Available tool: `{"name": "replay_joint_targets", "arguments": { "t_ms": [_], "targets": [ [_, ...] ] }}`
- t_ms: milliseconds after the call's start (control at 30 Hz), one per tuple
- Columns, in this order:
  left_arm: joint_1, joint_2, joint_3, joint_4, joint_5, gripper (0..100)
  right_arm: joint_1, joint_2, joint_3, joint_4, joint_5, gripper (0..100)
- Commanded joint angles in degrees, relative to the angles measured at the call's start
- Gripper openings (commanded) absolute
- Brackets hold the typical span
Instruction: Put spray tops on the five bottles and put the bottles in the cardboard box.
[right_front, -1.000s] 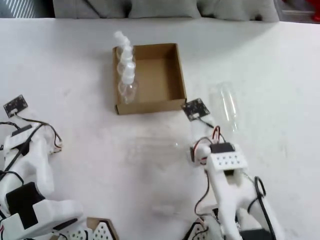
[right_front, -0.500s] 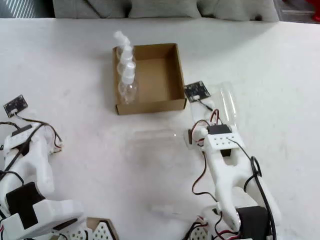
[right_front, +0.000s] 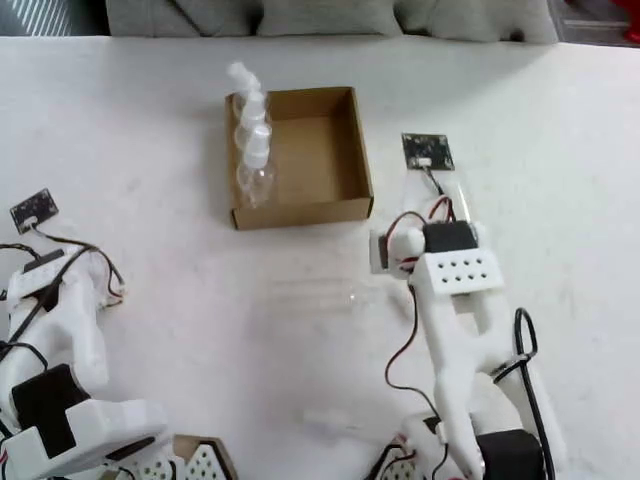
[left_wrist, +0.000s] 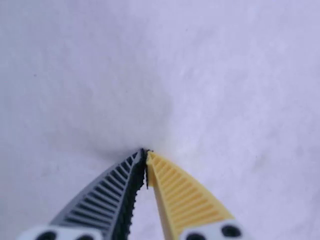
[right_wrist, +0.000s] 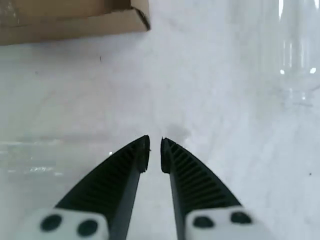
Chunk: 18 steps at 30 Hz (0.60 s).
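Note:
The cardboard box (right_front: 310, 150) sits at the middle back of the table, and its corner (right_wrist: 75, 22) appears in the right wrist view. Three clear bottles with white spray tops (right_front: 250, 140) stand along its left wall. One clear topless bottle (right_front: 310, 288) lies on the table in front of the box. Another clear bottle (right_front: 452, 195) (right_wrist: 295, 50) lies right of the box, partly under the right arm (right_front: 450, 270). My right gripper (right_wrist: 155, 150) hovers over bare table between box and bottle, slightly open with nothing in it. My left gripper (left_wrist: 146, 159) is shut over bare table.
The left arm (right_front: 50, 300) rests at the table's near left edge. Loose wires run along both arms. A small cardboard piece (right_front: 200, 455) lies at the near edge. Bare white table surrounds the box on the left and far right.
The right arm has stretched forward, away from the near edge, its wrist board passing from the box's near right corner to beside the box. The left arm stayed still.

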<state>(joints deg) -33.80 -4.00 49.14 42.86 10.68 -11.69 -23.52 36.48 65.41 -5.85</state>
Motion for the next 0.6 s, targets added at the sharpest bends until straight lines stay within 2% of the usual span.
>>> {"name": "replay_joint_targets", "arguments": {
  "t_ms": [0, 167, 400, 567],
  "targets": [
    [-0.4, 0.75, -2.02, -0.62, -0.7, 2, -6.2, -2.77, -6.59, 15.52, 3.52, 9.1],
    [-0.4, 0.75, -2.02, -0.62, -0.79, 2, -9.98, -2.77, -6.51, 18.24, 16.7, 9.7],
    [-0.4, 0.75, -2.02, -0.53, -0.88, 2, -11.12, -2.15, -4.75, 12.88, 51.6, 10.7],
    [-0.4, 0.75, -2.02, -0.53, -0.88, 2, -14.46, -2.15, 1.05, 8.92, 64.35, 28.9]
  ]
}}
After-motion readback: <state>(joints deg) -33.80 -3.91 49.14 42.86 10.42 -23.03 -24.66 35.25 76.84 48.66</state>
